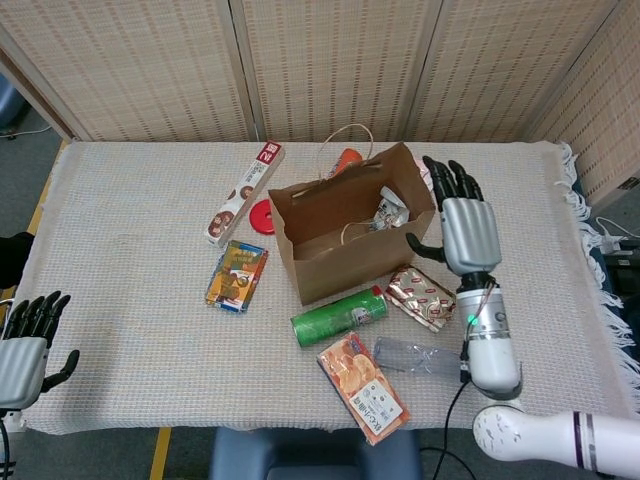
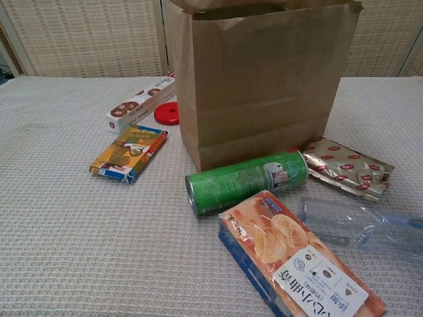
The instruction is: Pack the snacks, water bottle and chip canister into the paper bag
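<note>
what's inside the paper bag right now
In the head view, the paper bag holds one light snack packet near its right wall. Its walls hide most of the bottom; the chest view shows only its outside.

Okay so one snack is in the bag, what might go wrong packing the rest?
The paper bag stands upright and unsupported, with the right hand open just beside it; a nudge might tip it. The green chip canister lies on its side against the bag's base and may roll when touched. The clear water bottle is hard to see, so a grasp may slip.

Even, soft indoor light; both views sharp, shadows faint, perhaps slight glare.
</note>
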You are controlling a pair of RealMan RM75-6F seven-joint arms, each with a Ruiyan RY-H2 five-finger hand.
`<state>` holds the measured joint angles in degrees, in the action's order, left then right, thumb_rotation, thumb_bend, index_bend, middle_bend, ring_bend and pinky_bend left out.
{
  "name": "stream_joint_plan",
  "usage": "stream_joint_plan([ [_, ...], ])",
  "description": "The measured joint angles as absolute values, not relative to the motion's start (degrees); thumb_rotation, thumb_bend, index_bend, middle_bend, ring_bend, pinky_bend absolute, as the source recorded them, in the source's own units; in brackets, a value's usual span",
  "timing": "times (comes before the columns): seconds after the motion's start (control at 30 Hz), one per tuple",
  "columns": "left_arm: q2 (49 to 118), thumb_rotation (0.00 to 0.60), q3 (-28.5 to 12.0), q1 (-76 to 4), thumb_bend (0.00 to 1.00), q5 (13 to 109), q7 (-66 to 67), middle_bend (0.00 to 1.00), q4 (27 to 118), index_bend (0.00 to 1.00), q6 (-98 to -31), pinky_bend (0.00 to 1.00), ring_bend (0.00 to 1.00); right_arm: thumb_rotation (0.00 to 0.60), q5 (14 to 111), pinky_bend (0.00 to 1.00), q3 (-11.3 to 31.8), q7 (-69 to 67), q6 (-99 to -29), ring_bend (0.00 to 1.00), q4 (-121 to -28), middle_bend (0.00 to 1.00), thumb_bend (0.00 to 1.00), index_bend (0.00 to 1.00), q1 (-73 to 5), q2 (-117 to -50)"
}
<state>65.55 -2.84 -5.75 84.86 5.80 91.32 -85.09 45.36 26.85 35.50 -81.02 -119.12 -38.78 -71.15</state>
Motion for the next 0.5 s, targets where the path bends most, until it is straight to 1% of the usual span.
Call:
stream_joint_plan([
  [0.07,65.58,0.6,-2.85,-5.73,0.37,84.84,5.98,0.0,91.37,0.0,-85.13,0.0,0.0,0.6,46.45,0.12,25.17,33.47,-80.65,0.01,-121.02,0.09,0.12,0.0,-35.79,-67.43],
  [0.17,65.64,0.6,-2.92,-5.72,0.37,84.66,6.31,0.0,91.5,0.0,-85.16,0.0,0.0,0.6,49.31,0.12,21.41,28.9,-79.16,0.03,-122.96,0.09,0.12,0.01,-30.86,-61.57],
  [0.3,65.78,0.6,-3.01,-5.67,0.37,84.47,6.77,0.0,91.62,0.0,-85.26,0.0,0.0,0.6,55.28,0.12,14.47,22.33,-74.53,0.04,-123.46,0.09,0.12,0.02,-25.39,-55.15],
  [0.4,65.88,0.6,-3.07,-5.64,0.38,84.37,7.17,0.0,91.72,0.0,-85.36,0.0,0.0,0.6,60.1,0.12,9.37,19.7,-70.19,0.04,-122.28,0.09,0.11,0.02,-22.91,-52.99],
  [0.5,66.0,0.6,-3.15,-5.61,0.37,84.22,7.57,0.0,91.86,0.0,-85.44,0.0,0.0,0.6,63.48,0.12,5.12,18.66,-65.76,0.04,-120.35,0.09,0.08,0.0,-21.59,-52.58],
])
